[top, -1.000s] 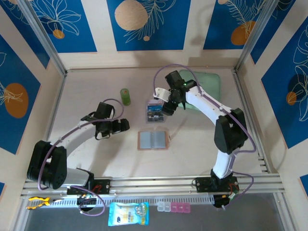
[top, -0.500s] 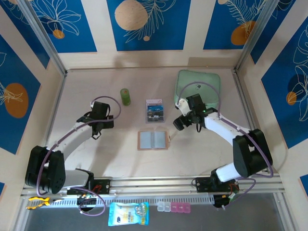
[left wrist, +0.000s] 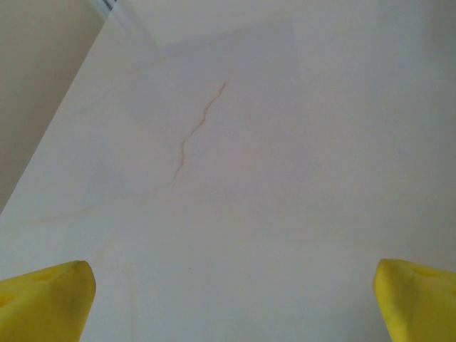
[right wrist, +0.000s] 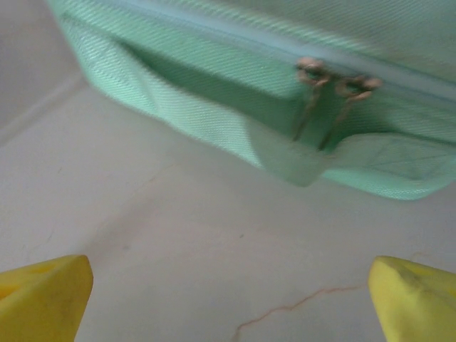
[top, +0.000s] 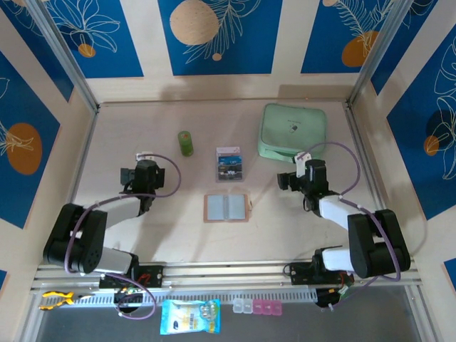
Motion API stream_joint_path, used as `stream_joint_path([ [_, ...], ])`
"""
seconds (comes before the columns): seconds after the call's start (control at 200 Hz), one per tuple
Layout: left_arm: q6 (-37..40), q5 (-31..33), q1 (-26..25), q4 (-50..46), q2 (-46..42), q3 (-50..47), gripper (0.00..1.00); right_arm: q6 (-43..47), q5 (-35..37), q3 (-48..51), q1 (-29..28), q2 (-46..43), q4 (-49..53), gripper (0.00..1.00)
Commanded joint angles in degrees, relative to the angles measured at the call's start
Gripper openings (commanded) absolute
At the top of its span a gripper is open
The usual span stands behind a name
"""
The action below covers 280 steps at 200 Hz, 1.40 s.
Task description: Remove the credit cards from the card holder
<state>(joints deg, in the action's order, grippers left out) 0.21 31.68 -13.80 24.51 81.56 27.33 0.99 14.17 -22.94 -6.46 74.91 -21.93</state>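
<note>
Right now your holder [top: 226,207] lies open at centre, cards [top: 229,164] just beyond it; your left gripper [left wrist: 231,303] and right gripper [right wrist: 231,299] both gape wide and empty, the right facing the pouch [right wrist: 178,78].

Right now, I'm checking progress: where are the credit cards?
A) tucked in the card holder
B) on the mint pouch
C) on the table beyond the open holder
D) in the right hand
C: the credit cards lie on the table beyond the open card holder.

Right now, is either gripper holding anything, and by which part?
Nothing held. The left gripper and right gripper are both open and empty; the credit cards and card holder lie apart from both.
</note>
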Motion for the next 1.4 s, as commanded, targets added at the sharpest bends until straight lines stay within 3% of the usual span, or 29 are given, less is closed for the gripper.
stream_joint_path([
  [0.0, 4.7, -4.0, 1.7, 16.0, 2.5, -0.6, 0.99, -4.9, -3.5, 2.1, 3.3, -1.7, -14.1, 0.99],
  [0.135, 2.1, -12.2, 5.9, 23.9, 5.8, -3.3, 0.99, -7.6, -6.6, 2.1, 6.1, 0.2, -17.6, 0.99],
  [0.185, 0.8, -15.1, 7.1, 21.7, 4.9, -3.1, 0.99, -7.5, -7.7, 1.6, 6.3, 1.4, -18.4, 0.99],
  [0.315, 1.1, -21.9, 8.7, 26.5, 6.6, -5.2, 0.99, -6.6, -9.2, 0.1, 6.1, 5.9, -20.5, 0.99],
  [0.385, 1.8, -22.7, 8.7, 31.3, 8.3, -6.6, 0.99, -5.7, -9.8, -1.6, 5.7, 8.8, -20.1, 0.99],
  [0.485, 2.0, -24.0, 8.9, 30.2, 8.2, -6.2, 0.99, -6.0, -10.4, -2.9, 6.1, 10.7, -19.2, 0.99],
  [0.6, 1.9, -24.4, 8.9, 29.1, 8.1, -5.8, 1.0, -6.0, -9.8, -0.8, 6.1, 12.6, -24.9, 0.99],
  [1.396, 3.0, -26.8, 8.7, 29.1, 8.1, -5.8, 1.0, -6.3, -10.5, -1.2, 6.5, 12.3, -23.6, 0.99],
])
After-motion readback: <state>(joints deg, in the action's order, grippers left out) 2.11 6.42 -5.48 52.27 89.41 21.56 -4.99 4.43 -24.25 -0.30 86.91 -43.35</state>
